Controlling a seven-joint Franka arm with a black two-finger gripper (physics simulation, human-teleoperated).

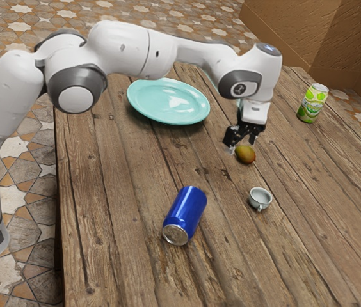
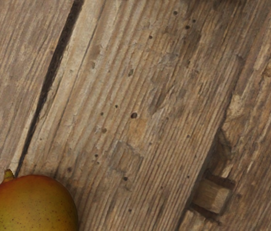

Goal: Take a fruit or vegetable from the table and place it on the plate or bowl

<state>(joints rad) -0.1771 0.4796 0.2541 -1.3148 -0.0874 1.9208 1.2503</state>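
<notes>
Hovering low over the counter [image 1: 136, 211], your fingers [image 1: 231, 136] stand apart with a clear gap between them, gripping nothing, and the mango [image 1: 245, 154] lies on the boards just beneath them, a touch to the near side. That offset is the thing to watch: in the exterior view the fruit peeks out below the fingertips rather than sitting squarely between them, and the wrist camera agrees, catching only part of the mango [image 2: 27, 204], with its little stem tip, at the rim of its sight and bare wood under the centre of the hand. So you are close but, by my reading, not lined up yet; a small shift toward the near edge should bring the fruit into the gap before you drop. Its long axis looks to run roughly across the planks, though it is rounded enough that you should not lean on that call; closing across the narrower waist would be the safer bet. Once it is held, your target is the teal plate [image 1: 168, 101], lying far and toward the exterior view's left of the mango, well apart from it with open boards between. The small cup [image 1: 260, 197] sits nearer than the fruit, the blue can [image 1: 184, 215] lies on its side nearer again, and the green can [image 1: 312, 102] stands off toward the exterior view's right, all out of that path.
</notes>
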